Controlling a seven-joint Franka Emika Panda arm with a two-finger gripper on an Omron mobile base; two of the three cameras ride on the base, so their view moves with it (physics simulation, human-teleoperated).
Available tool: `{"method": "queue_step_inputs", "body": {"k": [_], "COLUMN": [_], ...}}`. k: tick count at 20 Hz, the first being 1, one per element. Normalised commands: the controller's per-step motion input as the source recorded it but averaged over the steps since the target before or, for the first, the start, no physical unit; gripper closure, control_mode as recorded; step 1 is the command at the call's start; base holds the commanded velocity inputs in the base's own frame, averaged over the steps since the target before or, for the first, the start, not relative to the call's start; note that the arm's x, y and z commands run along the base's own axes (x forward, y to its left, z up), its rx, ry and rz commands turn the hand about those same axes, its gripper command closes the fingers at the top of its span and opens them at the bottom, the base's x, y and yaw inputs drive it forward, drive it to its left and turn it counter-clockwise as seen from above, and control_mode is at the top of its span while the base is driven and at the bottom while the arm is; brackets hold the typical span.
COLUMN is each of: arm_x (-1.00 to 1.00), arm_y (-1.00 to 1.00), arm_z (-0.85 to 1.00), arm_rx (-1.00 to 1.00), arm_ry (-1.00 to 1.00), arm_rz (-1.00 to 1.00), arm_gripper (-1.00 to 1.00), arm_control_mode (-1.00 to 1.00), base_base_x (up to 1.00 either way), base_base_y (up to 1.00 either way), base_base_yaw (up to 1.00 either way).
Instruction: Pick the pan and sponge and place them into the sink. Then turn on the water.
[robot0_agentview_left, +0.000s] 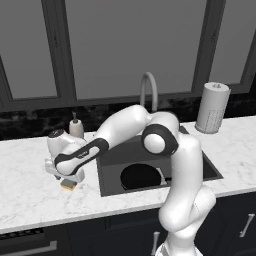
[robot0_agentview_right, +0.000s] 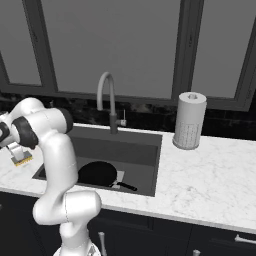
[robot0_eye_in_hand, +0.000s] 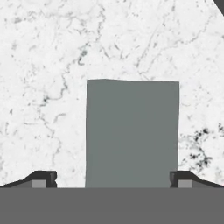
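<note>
One thing left to move: the sponge, a grey-topped block with a yellow base, lies flat on the marble counter left of the sink.
Sponge in the hand view: it sits off-centre toward the right finger tip, a strip of bare marble showing only between it and the left one.
Gripper: the gripper hangs straight over the sponge, jaws spread wide and gripping nothing.
Pan: the pan already lies on the sink floor, handle pointing toward the front right corner.
Step in hand, as I judge it: come down over the sponge and close on its two long sides.
How to do it well: keep the hand plumb and centre it so both fingers meet the sides together; go low enough to catch the yellow base, stopping short of pressing into the marble.
Risk: the sponge is likely soft, so a hard squeeze may buckle it; an off-centre close could push it sideways.
Nearby: the soap dispenser stands behind the hand, well apart.
Faucet: the faucet rises behind the basin, no stream showing.
</note>
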Motion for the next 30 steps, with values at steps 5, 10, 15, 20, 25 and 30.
{"method": "queue_step_inputs", "body": {"k": [5, 10, 15, 20, 25, 30], "arm_x": [0.0, 0.0, 0.0, 0.0, 0.14, 0.2], "arm_y": [-0.12, -0.13, -0.22, -0.18, 0.01, 0.09], "arm_z": [0.0, 0.0, 0.0, -0.01, -0.42, -0.57], "arm_rx": [0.03, 0.04, 0.05, 0.04, 0.0, 0.0], "arm_ry": [0.0, -0.02, 0.0, 0.0, 0.04, 0.03], "arm_rz": [0.0, 0.0, 0.0, 0.0, 0.0, 0.0], "arm_gripper": [-1.0, -1.0, -1.0, -1.0, -1.0, -1.0], "arm_control_mode": [-1.0, -1.0, -1.0, -1.0, -1.0, -1.0], "base_base_x": [0.0, 0.0, 0.0, 0.0, 0.0, 0.0], "base_base_y": [0.0, 0.0, 0.0, 0.0, 0.0, 0.0], "base_base_yaw": [0.0, 0.0, 0.0, 0.0, 0.0, 0.0]}}
